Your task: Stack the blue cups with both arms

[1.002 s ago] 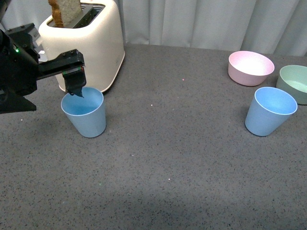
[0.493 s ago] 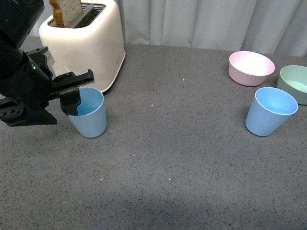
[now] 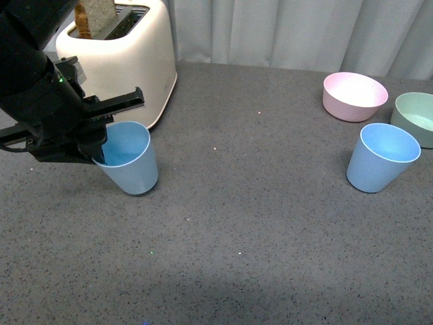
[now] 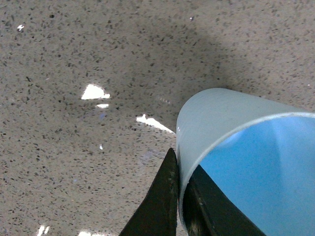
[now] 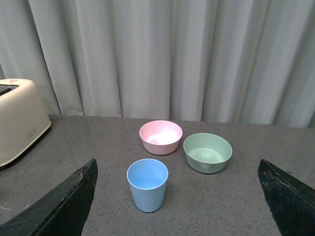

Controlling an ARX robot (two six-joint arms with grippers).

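My left hand is clamped on the rim of the near light-blue tapered plastic cup on the grey speckled surface. My right hand hangs with fingers wide apart. The second blue cup stands well to the right. Behind it are two bowls, a pink bowl and a green bowl. One cream toaster crowds the held cup from behind.

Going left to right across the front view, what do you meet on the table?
left arm → left blue cup → pink bowl → right blue cup → green bowl. The toaster overlaps the arm and the cup, so it is left out.
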